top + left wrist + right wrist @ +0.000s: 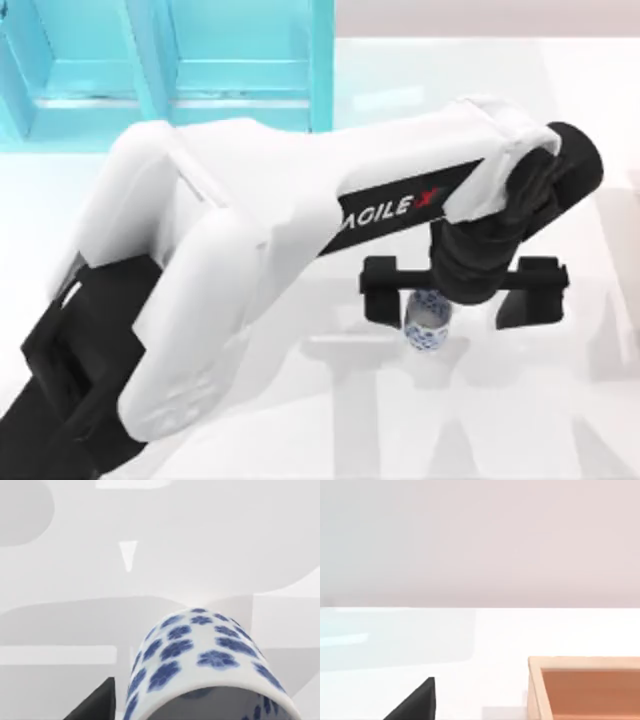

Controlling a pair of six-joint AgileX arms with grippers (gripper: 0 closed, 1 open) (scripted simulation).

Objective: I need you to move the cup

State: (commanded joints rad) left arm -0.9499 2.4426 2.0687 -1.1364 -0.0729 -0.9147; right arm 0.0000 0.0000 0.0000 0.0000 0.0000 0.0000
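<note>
Top view, near to far: the white left arm (230, 260) runs from the lower left of the frame up to the middle right and covers much of the picture, with "AGILEX" lettering on its forearm. Its black wrist sits at the upper right, and below that the left pincer (430, 325) hangs over the cup (428, 328), right of center. The pincer's black crossbar spans wide, with blocks out at both ends. The cup sits left of the crossbar's middle, between the finger blocks; the fingers look spread wider than the cup, with gaps on both sides, so open, not gripping. Whether the cup is touched I cannot tell.

The cup is white with blue flower marks and stands on the white counter (560, 400). Grey shadows of the arm lie on the counter around it.

Farther back, at the upper left of the frame, stands a teal blue cabinet (170, 60) with panel doors.

Left wrist view: the cup (200, 655) is very close at lower center to lower right, with its blue flowers plain to see and its pale grey inside at the bottom edge. A black finger tip (97, 702) is at the lower left, apart from the cup.

Right wrist view: a black finger tip (417, 702) at the lower left, white counter (470, 640) beyond it, and a wooden box (585, 687) with an orange inside at the lower right. Right pincer state: cannot tell.
</note>
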